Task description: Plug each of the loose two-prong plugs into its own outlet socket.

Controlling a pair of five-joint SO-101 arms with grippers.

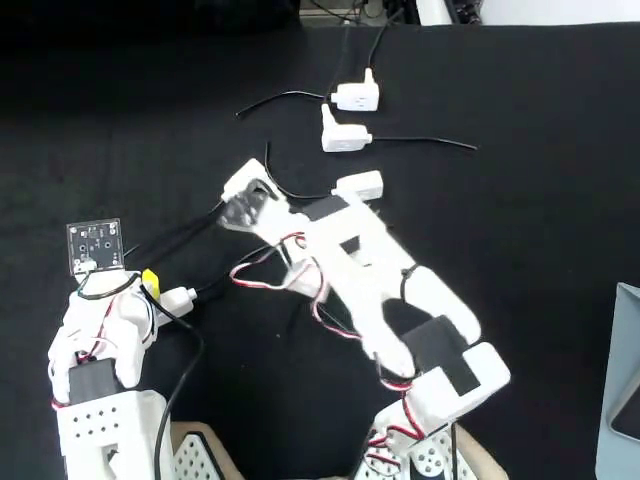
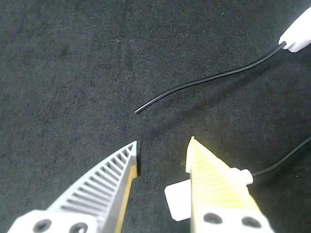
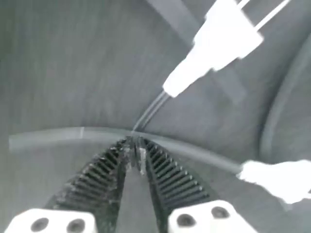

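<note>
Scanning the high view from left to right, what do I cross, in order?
small square board → white plug next to the left arm → right hand → cluster of white plug pieces → grey object at the right edge

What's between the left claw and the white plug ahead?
A thin black wire from the white plug lies on black cloth ahead of the left claw; the left wrist view shows it.
</note>
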